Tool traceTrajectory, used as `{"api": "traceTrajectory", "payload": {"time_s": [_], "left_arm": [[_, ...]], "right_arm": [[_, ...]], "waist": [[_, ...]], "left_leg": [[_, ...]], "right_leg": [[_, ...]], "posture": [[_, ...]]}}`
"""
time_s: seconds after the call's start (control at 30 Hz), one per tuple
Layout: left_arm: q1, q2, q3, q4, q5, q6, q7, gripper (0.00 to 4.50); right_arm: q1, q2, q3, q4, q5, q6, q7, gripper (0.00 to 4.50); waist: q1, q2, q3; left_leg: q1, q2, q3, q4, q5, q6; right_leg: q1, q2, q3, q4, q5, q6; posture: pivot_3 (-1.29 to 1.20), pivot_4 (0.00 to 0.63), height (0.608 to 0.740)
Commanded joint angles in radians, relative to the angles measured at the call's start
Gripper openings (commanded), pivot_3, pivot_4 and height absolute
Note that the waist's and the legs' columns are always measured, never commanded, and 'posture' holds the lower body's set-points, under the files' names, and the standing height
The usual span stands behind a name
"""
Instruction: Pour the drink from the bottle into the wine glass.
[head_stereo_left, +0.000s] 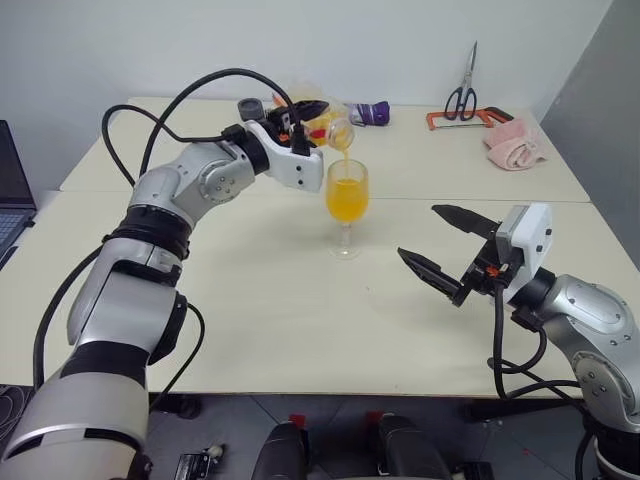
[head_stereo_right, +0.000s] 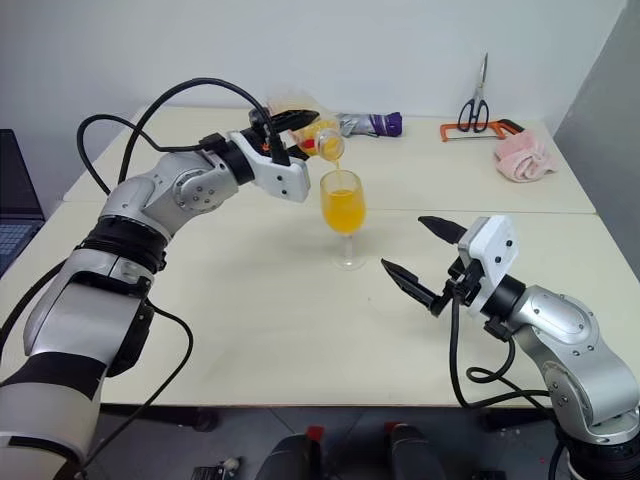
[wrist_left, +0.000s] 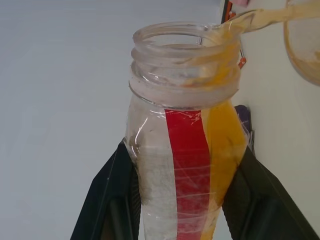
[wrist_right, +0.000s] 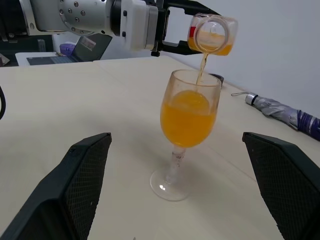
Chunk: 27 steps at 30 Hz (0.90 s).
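1 bottle (head_stereo_left: 335, 128), 1 wine glass (head_stereo_left: 347, 205), 1 scissors (head_stereo_left: 463, 88), perhaps 1 umbrella (head_stereo_left: 370, 113).

i can't read any text, brand or number here; the bottle (wrist_left: 186, 165) carries only a plain red-and-white label strip with no lettering on it.

Wine glass (head_stereo_left: 347, 205) upright on table (head_stereo_left: 250, 300), near centre. Bottle (head_stereo_left: 334, 128) tipped above and just behind-left of glass rim, clamped in left gripper (head_stereo_left: 305, 118); drink (head_stereo_left: 347, 198) partly in glass, partly in bottle, a stream between. Right gripper (head_stereo_left: 447, 248) right of glass, nearer the front edge, well apart from it. Scissors (head_stereo_left: 463, 88), hacksaw (head_stereo_left: 470, 118), cloth (head_stereo_left: 513, 145) far back right. Folded umbrella (head_stereo_left: 372, 113) behind bottle. Laptop (head_stereo_left: 12, 190) at far left.
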<state>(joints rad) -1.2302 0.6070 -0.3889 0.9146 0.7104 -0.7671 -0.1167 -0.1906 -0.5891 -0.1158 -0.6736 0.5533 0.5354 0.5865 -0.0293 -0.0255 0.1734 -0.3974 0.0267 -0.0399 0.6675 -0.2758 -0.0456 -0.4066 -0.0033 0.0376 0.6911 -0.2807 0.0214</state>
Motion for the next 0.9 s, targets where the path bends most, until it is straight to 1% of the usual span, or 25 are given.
{"api": "traceTrajectory", "payload": {"time_s": [0.03, 0.17, 0.23, 0.3, 0.33, 0.5, 0.57, 0.63, 0.73, 0.9], "left_arm": [[-0.024, -0.002, 0.032, -0.010, -0.051, 0.012, -0.007, 1.71], [-0.018, -0.007, 0.036, -0.008, -0.077, 0.023, -0.023, 1.71], [-0.010, -0.028, 0.067, 0.010, -0.147, 0.052, -0.073, 1.71], [-0.003, -0.040, 0.081, 0.016, -0.186, 0.069, -0.104, 1.71], [0.006, -0.058, 0.103, 0.019, -0.232, 0.093, -0.140, 1.71], [0.042, -0.103, 0.165, -0.002, -0.361, 0.177, -0.238, 1.71], [0.056, -0.128, 0.211, -0.017, -0.443, 0.249, -0.289, 1.71], [0.069, -0.151, 0.275, -0.038, -0.539, 0.361, -0.336, 1.71], [0.096, -0.158, 0.348, -0.084, -0.629, 0.503, -0.372, 1.71], [0.170, -0.142, 0.421, -0.191, -0.704, 0.690, -0.379, 1.71]], "right_arm": [[-0.021, -0.005, -0.002, -0.041, 0.012, -0.004, -0.008, 4.50], [-0.023, -0.002, 0.003, -0.040, 0.011, -0.005, -0.009, 4.50], [-0.024, -0.001, 0.005, -0.038, 0.010, -0.006, -0.009, 4.50], [-0.025, 0.001, 0.007, -0.036, 0.009, -0.008, -0.010, 4.50], [-0.026, 0.002, 0.009, -0.035, 0.008, -0.008, -0.011, 4.50], [-0.031, 0.007, 0.017, -0.031, 0.002, -0.016, -0.013, 4.50], [-0.038, 0.013, 0.018, -0.028, -0.002, -0.020, -0.017, 4.50], [-0.050, 0.019, 0.022, -0.029, -0.002, -0.018, -0.023, 4.50], [-0.065, 0.016, 0.039, -0.032, -0.002, -0.008, -0.020, 4.50], [-0.102, 0.004, 0.090, -0.029, 0.005, 0.019, -0.005, 4.50]], "waist": [[0.000, 0.000, 0.000], [0.000, 0.000, 0.000], [0.000, 0.000, 0.000], [0.000, 0.000, 0.000], [-0.001, 0.000, 0.000], [0.000, 0.000, 0.000], [0.000, 0.000, 0.000], [-0.001, 0.000, 0.000], [-0.003, 0.000, 0.000], [-0.004, 0.000, 0.000]], "left_leg": [[0.000, 0.000, 0.000, 0.000, 0.000, 0.000], [0.000, 0.000, 0.000, 0.000, 0.000, 0.000], [0.000, 0.000, 0.000, 0.001, 0.000, 0.000], [0.000, 0.000, 0.000, 0.001, 0.000, 0.000], [0.000, 0.000, 0.000, 0.002, 0.000, 0.000], [0.000, 0.000, 0.000, 0.004, 0.000, 0.000], [0.000, 0.000, 0.000, 0.005, 0.000, 0.000], [-0.001, 0.000, -0.001, 0.007, 0.000, 0.000], [-0.001, 0.000, -0.001, 0.009, 0.000, 0.000], [0.000, 0.001, -0.002, 0.009, 0.000, 0.000]], "right_leg": [[0.000, 0.000, 0.000, 0.000, 0.000, 0.000], [0.000, 0.000, 0.000, 0.000, 0.000, 0.000], [0.000, 0.000, 0.000, 0.001, 0.000, 0.000], [0.000, 0.000, 0.000, 0.001, 0.000, 0.000], [0.000, 0.000, 0.000, 0.001, 0.000, 0.000], [0.000, 0.000, 0.000, 0.003, 0.000, 0.000], [0.000, 0.000, 0.000, 0.004, 0.000, 0.000], [0.000, 0.001, 0.000, 0.006, 0.000, 0.000], [0.000, 0.001, 0.000, 0.007, 0.000, 0.000], [0.000, 0.002, 0.000, 0.008, 0.000, 0.000]], "posture": [[0.00, 0.150, 0.740], [0.00, 0.150, 0.740], [0.00, 0.150, 0.740], [0.00, 0.150, 0.740], [0.00, 0.150, 0.740], [0.00, 0.150, 0.740], [0.00, 0.150, 0.740], [0.00, 0.150, 0.740], [0.00, 0.150, 0.740], [0.00, 0.150, 0.740]]}}
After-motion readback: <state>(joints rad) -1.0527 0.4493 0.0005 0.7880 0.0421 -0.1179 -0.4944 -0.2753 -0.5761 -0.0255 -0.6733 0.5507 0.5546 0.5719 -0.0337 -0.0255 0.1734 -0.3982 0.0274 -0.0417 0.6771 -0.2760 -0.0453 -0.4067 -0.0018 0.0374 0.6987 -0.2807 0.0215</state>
